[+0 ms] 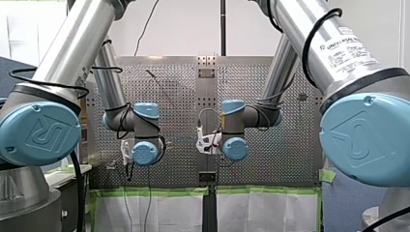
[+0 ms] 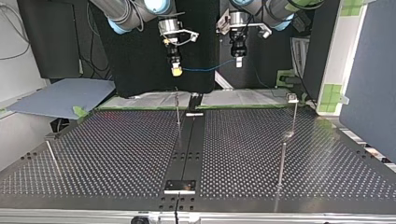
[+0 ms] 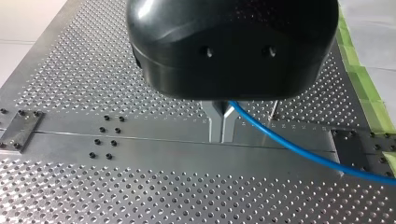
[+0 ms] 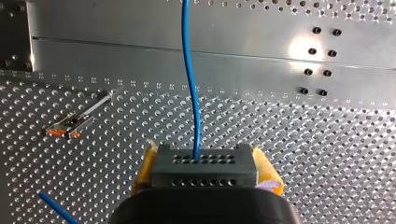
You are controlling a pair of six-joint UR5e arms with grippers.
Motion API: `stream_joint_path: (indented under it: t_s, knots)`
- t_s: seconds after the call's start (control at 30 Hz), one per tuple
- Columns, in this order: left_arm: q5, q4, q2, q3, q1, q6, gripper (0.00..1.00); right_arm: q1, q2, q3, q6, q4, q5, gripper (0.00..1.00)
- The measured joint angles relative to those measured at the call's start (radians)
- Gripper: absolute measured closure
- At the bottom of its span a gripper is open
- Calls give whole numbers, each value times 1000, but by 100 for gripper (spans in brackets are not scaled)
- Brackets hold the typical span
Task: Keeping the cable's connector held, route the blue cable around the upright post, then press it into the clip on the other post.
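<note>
Perforated table point(image 2: 116, 154) with upright posts point(image 2: 178, 112)

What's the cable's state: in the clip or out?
Out. In the top view the cable spans the air between my right gripper and my left gripper, above and apart from the clip.

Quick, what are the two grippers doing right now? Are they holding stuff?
Left gripper: closed on the blue cable.
Right gripper: closed on the connector.

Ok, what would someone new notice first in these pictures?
The blue cable hangs in the air, strung between my right claw at the top view's left and my left claw at its right. My right claw's yellow pads clamp the dark connector, and a thin upright post stands on the perforated table below.
</note>
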Motion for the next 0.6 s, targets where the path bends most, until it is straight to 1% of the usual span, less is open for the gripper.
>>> stream_joint_path:
  t_s: [0.2,0.3,0.33,0.43,0.6]
  knots:
    - [3,-3,-3,-1,2,3,100,0,0,0,0,0,0,100]
    - [13,-20,-19,-1,11,19,100,10,10,-10,-10,10,10,100]
    - [15,-26,-24,-1,12,26,100,16,17,-17,-15,17,17,100]
    - [19,-48,-34,-1,14,48,100,25,39,-39,-23,39,36,100]
    - [20,-94,-38,-2,15,86,100,29,77,-65,-26,77,47,100]
